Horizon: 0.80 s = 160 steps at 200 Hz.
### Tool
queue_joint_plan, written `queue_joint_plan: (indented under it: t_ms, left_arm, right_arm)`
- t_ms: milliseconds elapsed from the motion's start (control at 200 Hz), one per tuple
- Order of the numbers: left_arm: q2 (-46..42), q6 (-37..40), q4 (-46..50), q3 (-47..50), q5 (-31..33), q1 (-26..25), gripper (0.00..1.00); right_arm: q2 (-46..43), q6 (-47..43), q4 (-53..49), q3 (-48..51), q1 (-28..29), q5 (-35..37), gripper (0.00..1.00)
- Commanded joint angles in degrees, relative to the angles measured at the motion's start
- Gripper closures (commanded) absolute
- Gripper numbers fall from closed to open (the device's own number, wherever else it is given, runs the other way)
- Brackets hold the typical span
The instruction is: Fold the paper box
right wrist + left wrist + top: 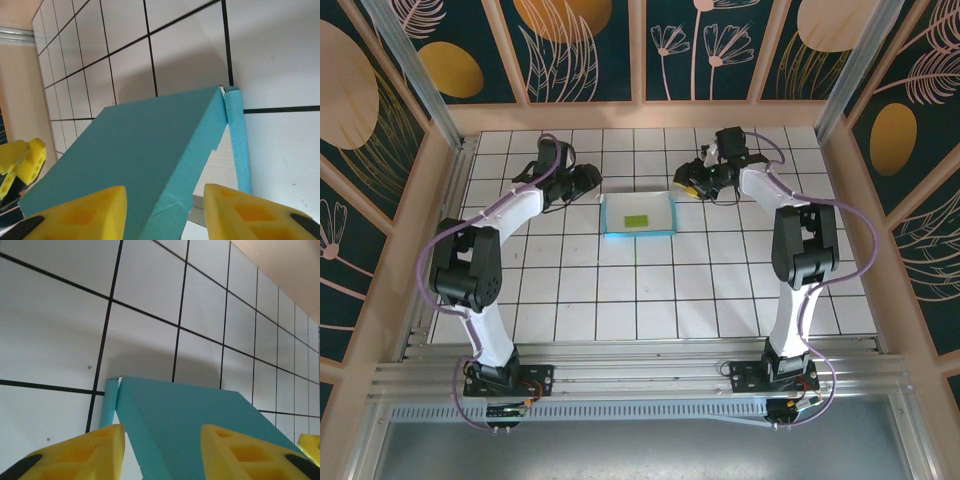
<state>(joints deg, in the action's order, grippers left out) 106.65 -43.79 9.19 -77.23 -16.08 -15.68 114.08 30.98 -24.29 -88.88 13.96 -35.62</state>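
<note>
We see the paper box (pixel 658 213) lying as a shallow open tray near the middle of the white tiled table (pixel 620 290), towards its far half, pale inside with teal-blue walls raised around the edge. A small lime-green block (pixel 638 220) rests on its floor. From the left wrist camera, the paper box (pixel 200 420) shows a broad teal wall leaning over the tiles, with a narrow teal flap (pixel 107 407) at its left corner. From the right wrist camera, the paper box (pixel 140 150) shows the same kind of slanted teal wall, with a narrow rolled strip (pixel 235 140) just beside its right end. The left gripper (pixel 592 183) sits just off the box's left side, the right gripper (pixel 682 186) just off its right side. In the wrist views the left gripper (pixel 162 452) has its yellow fingers (pixel 85 455) spread apart and clamped on nothing, and the right gripper (pixel 165 212) likewise holds its fingers (pixel 245 210) wide, the teal wall lying beyond the gap.
</note>
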Motion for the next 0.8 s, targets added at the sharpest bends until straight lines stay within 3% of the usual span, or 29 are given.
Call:
queue_joint_plan:
  t_ms: [0,390,601,796]
  left_arm:
    - [1.9,-0.3,0.1,-2.2,-4.1,0.5,0.56]
    - [6.2,-3.5,-4.6,-1.5,-12.0,0.5,0.59]
    - [6.6,-3.8,-5.1,-1.3,-12.5,0.5,0.72]
    - [6.9,-4.2,-5.3,-1.0,-13.0,0.5,0.77]
  right_arm:
    - [0.8,1.6,0.7,-2.3,-0.2,-4.2,0.56]
    - [2.7,3.3,4.8,0.0,0.8,-6.3,0.62]
    - [3.4,3.6,6.1,1.0,1.4,-6.4,0.67]
    - [3.4,5.1,8.4,3.0,1.9,-6.5,0.7]
